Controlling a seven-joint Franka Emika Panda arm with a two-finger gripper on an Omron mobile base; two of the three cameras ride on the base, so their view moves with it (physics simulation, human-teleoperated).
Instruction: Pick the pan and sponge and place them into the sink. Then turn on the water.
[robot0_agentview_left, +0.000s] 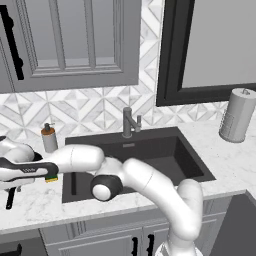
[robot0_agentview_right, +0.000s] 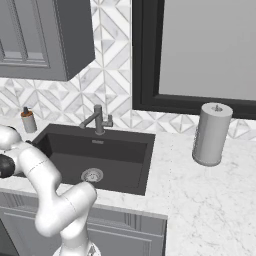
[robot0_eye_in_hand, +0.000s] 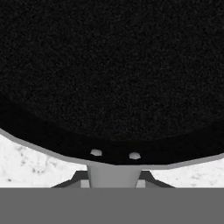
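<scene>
Filling the hand view, matte black pan (robot0_eye_in_hand: 112, 74)

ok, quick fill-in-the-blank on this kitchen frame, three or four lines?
1. The sink has a round silver ___ in its floor.
2. In the left base view, the soap dispenser stands to the ___ of the faucet.
3. The paper towel roll stands ___ on the counter.
4. The hand view looks onto a black ___.
Missing: drain; left; upright; pan.
</scene>
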